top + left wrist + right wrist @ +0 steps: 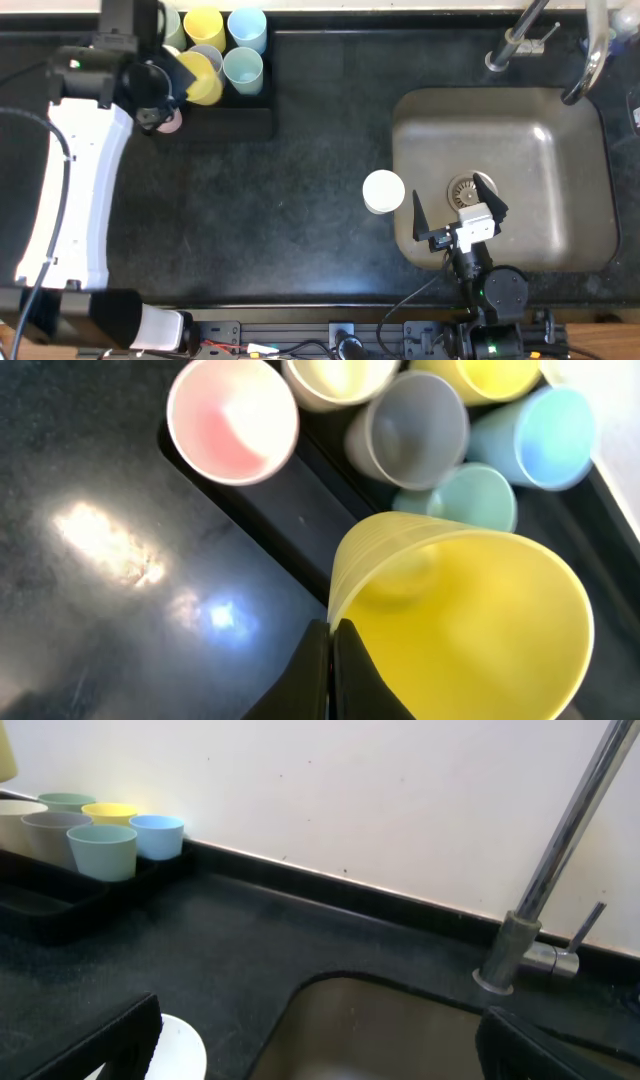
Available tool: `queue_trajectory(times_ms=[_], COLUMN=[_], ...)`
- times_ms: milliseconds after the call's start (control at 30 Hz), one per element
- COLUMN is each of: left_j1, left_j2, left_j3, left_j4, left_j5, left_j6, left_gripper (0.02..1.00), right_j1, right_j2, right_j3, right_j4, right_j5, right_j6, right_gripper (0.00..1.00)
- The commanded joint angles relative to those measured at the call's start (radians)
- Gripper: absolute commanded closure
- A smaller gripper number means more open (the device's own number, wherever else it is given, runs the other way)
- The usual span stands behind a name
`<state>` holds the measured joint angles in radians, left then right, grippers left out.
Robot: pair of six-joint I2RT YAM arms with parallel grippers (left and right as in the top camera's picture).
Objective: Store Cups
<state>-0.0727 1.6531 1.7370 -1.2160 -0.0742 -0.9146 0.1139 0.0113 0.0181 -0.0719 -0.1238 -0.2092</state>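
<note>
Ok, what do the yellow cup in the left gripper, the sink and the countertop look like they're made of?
Held yellow cup: probably thin plastic, matte, since light seems to glow through its wall. Sink: looks like brushed stainless steel, grey with a soft sheen. Countertop: dark speckled stone or composite, I can't tell which. It is polished enough to mirror lamp glare.

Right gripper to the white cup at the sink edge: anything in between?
Nothing visible. The white cup stands on the counter at the rim of the sink, right next to one finger of the open right gripper, with no other object between them.
</note>
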Motion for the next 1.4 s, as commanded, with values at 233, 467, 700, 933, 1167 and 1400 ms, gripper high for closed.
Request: queue_trajectory(times_ms=[233, 467, 700, 933, 1167, 1400], left_j1=[0.058, 0.059, 0.059, 0.059, 0.059, 0.058], left_j2=[0.127, 0.176, 0.225, 0.282, 0.306, 0.335], left_j3=[-0.030, -0.031, -0.031, -0.031, -0.031, -0.031], left_j4=[0.044, 0.014, 0.014, 0.034, 0.048, 0.064], left_j5=[0.045, 0.045, 0.031, 0.024, -0.026, -0.040], left_j6=[-0.011, -0.011, -0.011, -0.011, -0.011, -0.011], left_gripper=[0.982, 0.982, 0.982, 0.982, 0.982, 0.982], right_j1=[0.005, 0.005, 0.005, 0.005, 0.005, 0.005], right_j2=[-0.008, -0.008, -0.008, -0.008, -0.008, -0.008], right_j3=[-0.013, -0.013, -0.013, -0.013, -0.013, -0.013], right_j4=[0.004, 0.004, 0.004, 0.004, 0.004, 0.004], right_j5=[0.002, 0.002, 0.002, 0.002, 0.002, 0.002], right_j6=[0.007, 0.007, 0.007, 0.007, 0.007, 0.007], right_gripper=[0.005, 0.005, 0.003, 0.003, 0.003, 0.005])
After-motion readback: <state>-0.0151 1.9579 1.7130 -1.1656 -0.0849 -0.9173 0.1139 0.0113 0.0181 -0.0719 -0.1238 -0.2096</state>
